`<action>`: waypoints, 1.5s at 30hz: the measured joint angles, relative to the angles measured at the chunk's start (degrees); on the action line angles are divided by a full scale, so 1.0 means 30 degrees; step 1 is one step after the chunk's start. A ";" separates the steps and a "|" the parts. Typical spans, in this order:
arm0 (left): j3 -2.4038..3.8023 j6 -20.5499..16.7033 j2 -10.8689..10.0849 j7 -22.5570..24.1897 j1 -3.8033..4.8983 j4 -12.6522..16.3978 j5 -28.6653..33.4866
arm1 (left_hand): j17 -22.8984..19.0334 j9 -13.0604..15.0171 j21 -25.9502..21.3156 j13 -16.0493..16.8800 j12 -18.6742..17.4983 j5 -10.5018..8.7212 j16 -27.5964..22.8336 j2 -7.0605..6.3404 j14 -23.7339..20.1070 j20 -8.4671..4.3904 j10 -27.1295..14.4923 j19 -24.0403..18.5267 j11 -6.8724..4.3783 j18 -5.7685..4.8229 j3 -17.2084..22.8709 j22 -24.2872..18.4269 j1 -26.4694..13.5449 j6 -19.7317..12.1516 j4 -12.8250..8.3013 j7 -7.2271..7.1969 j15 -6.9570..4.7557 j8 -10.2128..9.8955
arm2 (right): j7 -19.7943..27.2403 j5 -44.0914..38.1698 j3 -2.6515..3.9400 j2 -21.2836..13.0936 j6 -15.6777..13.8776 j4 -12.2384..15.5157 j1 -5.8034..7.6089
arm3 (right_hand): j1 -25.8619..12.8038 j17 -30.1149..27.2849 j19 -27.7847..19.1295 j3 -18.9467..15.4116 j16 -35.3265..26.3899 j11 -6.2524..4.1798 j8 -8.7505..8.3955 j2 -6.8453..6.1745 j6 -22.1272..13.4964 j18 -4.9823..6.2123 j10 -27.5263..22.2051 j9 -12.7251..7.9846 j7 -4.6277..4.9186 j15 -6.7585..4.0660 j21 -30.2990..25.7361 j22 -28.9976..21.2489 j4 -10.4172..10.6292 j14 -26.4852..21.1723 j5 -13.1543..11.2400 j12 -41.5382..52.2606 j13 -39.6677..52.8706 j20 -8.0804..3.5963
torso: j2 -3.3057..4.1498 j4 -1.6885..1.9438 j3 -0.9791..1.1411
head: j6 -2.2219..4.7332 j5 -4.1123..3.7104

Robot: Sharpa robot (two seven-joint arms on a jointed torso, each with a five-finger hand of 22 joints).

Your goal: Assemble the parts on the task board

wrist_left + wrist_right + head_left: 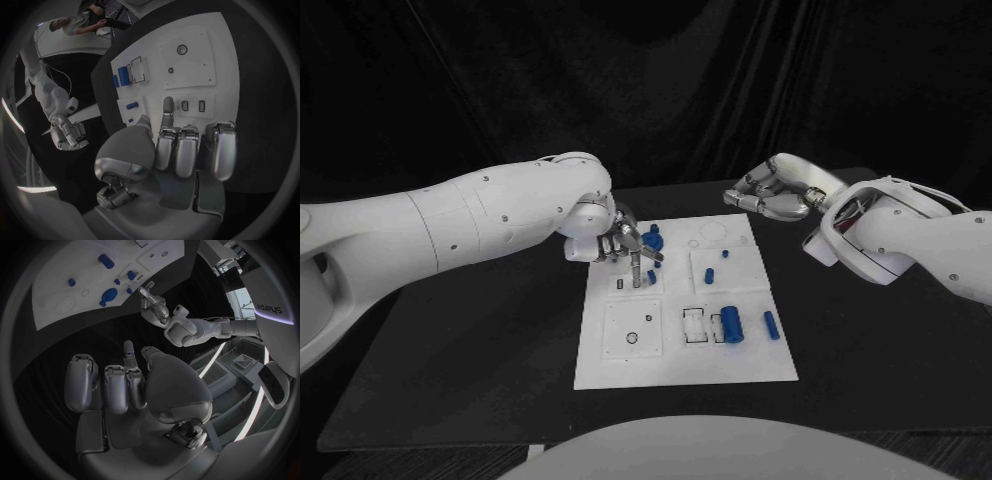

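Assembly looks partly done: blue cylindrical parts (731, 323) lie loose at 5 o'clock on the white rectangular task board (733, 370), left hand (620, 243) curled empty above its 11 o'clock corner, right hand (769, 195) curled empty beyond 1 o'clock.

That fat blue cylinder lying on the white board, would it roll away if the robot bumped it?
Probably. The blue cylinder lies on its rounded side on the flat task board, so a sideways nudge would likely roll it. It looks like stiff plastic, so it should keep its shape when gripped. Its smooth surface may be a bit slippery for metal fingers.
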 measured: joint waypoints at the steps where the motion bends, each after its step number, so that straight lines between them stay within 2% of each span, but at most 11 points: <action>1: 0.0000 0.0000 0.0044 0.0000 -0.0053 -0.0080 0.0005 | 0.0000 0.0102 0.0000 -0.0015 0.0013 0.0056 0.0000 0.0000 -0.0057 -0.0038 -0.0033 -0.0037 0.0024 0.0000 0.0040 0.0000 0.0000 0.0000 -0.0040 0.0000 -0.0056 0.0006 | -0.0001 0.0000 0.0000 0.0000 0.0013 -0.0011 -0.0004 | -0.0001 0.0000 0.0000 0.0000 0.0000 0.0000 0.0000 0.0000 0.0000 0.0000 0.0000 0.0001 0.0000 0.0000 0.0000 0.0000 0.0000 0.0000 0.0000 0.0000 0.0000 0.0000 | 0.0000 0.0007 0.0002 | 0.0000 0.0000; 8: 0.0001 -0.0005 0.0322 0.0046 -0.0321 -0.0663 0.0029 | -0.0001 0.0502 0.0000 -0.0060 0.0015 0.0279 0.0000 0.0000 -0.0057 -0.0136 -0.0068 -0.0137 0.0049 0.0001 0.0227 -0.0001 0.0001 -0.0001 -0.0120 0.0000 -0.0057 0.0006 | -0.0005 0.0001 0.0000 -0.0011 0.0083 -0.0043 -0.0039 | -0.0001 -0.0001 0.0000 0.0000 0.0001 0.0000 0.0000 0.0000 0.0000 -0.0001 0.0000 0.0001 0.0000 0.0000 0.0000 -0.0001 0.0000 0.0000 0.0000 0.0000 -0.0001 0.0000 | -0.0004 0.0024 0.0009 | 0.0000 -0.0097; 20: 0.0003 -0.0051 0.0887 0.0357 -0.0646 -0.1641 0.0048 | -0.0002 0.1211 -0.0155 -0.0060 0.0014 0.0459 -0.0001 0.0000 -0.0057 -0.0232 -0.0069 -0.0382 0.0051 0.0000 0.0699 -0.0001 0.0001 -0.0521 -0.0489 0.0034 -0.0056 0.0005 | -0.0013 0.0002 0.0000 -0.0024 0.0176 -0.0092 -0.0159 | -0.0001 -0.0001 -0.0001 0.0000 0.0001 0.0000 0.0000 0.0000 0.0000 -0.0002 0.0001 0.0002 -0.0001 0.0000 -0.0001 -0.0004 0.0000 0.0000 0.0001 0.0000 -0.0003 0.0001 | -0.0024 -0.0029 0.0042 | 0.0000 -0.0007; 35: 0.0004 -0.0130 0.1446 0.0760 -0.1071 -0.2569 0.0060 | -0.0002 0.1561 -0.0229 -0.0060 0.0012 0.0595 0.0000 -0.0081 -0.0058 -0.0191 -0.0067 -0.0422 0.0055 0.0000 0.1062 -0.0002 0.0084 -0.0800 -0.0745 0.0041 -0.0054 0.0005 | -0.0095 0.0002 0.0000 -0.0019 0.0415 -0.0106 -0.0198 | -0.0001 -0.0001 -0.0001 -0.0001 0.0003 -0.0001 0.0000 -0.0001 0.0001 -0.0001 0.0001 0.0002 0.0000 0.0000 -0.0001 -0.0007 -0.0001 0.0000 0.0002 0.0000 -0.0004 0.0001 | -0.0062 -0.0033 0.0070 | 0.0000 -0.0167; 45: 0.0004 -0.0144 0.1752 0.0904 -0.1245 -0.3074 0.0065 | -0.0002 0.1688 -0.0228 -0.0060 0.0011 0.0688 -0.0001 -0.0099 -0.0058 -0.0163 -0.0067 -0.0449 0.0056 0.0000 0.1199 -0.0003 0.0101 -0.0836 -0.0882 0.0076 -0.0054 -0.0069 | -0.0161 0.0003 0.0000 -0.0019 0.0529 -0.0109 -0.0216 | -0.0002 -0.0002 -0.0001 -0.0001 0.0004 0.0000 0.0000 -0.0001 0.0001 -0.0002 0.0001 0.0002 0.0000 0.0000 -0.0001 -0.0009 -0.0001 0.0001 0.0002 0.0000 -0.0001 0.0000 | -0.0073 -0.0031 0.0088 | 0.0000 -0.0201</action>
